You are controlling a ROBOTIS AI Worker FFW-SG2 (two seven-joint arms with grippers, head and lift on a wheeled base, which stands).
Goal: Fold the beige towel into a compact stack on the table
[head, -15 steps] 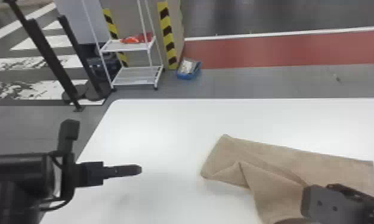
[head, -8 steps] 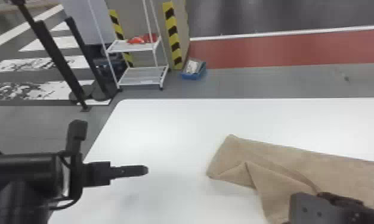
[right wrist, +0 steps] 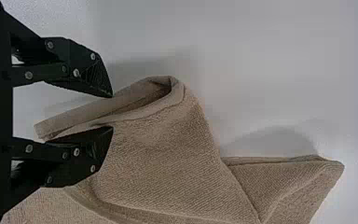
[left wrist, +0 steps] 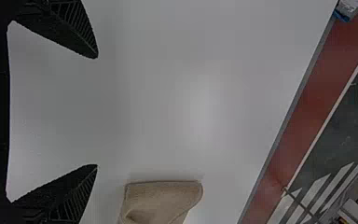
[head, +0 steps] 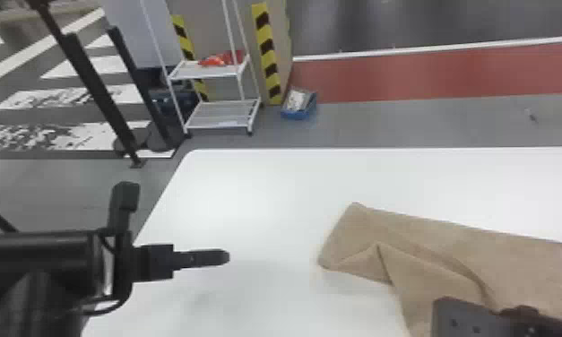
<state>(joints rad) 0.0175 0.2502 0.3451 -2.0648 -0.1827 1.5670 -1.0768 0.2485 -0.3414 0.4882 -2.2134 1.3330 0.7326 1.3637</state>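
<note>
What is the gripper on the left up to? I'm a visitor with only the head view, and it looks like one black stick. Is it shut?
Observer: No, the left wrist view shows the left gripper open, its two fingers wide apart.
Operator: Has it got anything in there?
Observer: No, bare white table lies behind the gap, with nothing between the fingers.
Operator: And the other one, is it squeezing the cloth?
Observer: It doesn't look clamped: in the right wrist view, the right gripper has its fingertips apart, with a folded edge of the towel running between its fingers.
</note>
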